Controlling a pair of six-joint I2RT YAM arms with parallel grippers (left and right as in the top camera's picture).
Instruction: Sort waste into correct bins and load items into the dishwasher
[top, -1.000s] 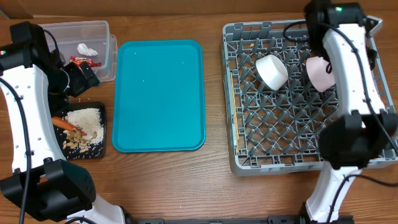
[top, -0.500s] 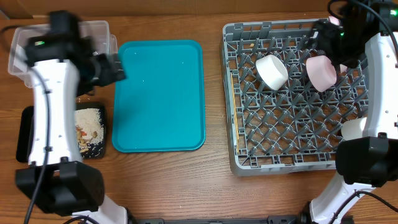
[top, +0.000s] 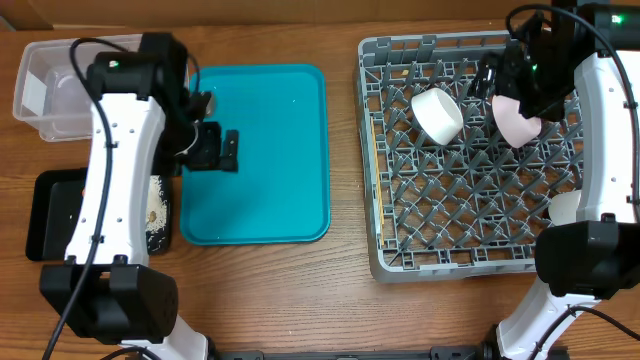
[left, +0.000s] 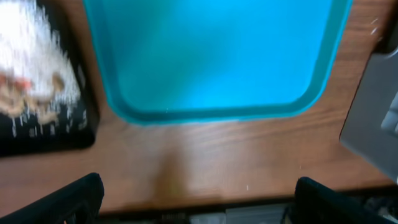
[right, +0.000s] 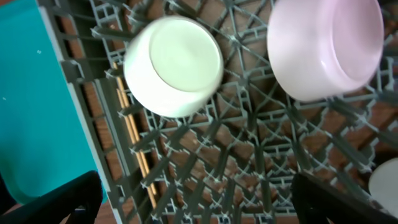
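STEP: loading looks finished | LEFT: left gripper (top: 216, 150) spread, empty, over teal tray (top: 270, 190) | RIGHT: right gripper (right: 196, 200) spread, empty, above rack (top: 450, 220) | ITEMS: cup (top: 437, 115), bowl (top: 515, 117), chopsticks (right: 135, 146) in rack; rice (left: 37, 62) in black tray (top: 55, 215) | NEXT: probably lift both arms clear of pegs.

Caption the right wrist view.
White cup and pink bowl rest in the grey dish rack, chopsticks near its wall.

A brown wooden tabletop (top: 345, 300) is lying under the trays and rack, its grain running left to right and showing darker streaks. Soft, even light is falling on it, casting only faint shadows. A paler tan surface (top: 20, 10) is peeking in at the far left corner
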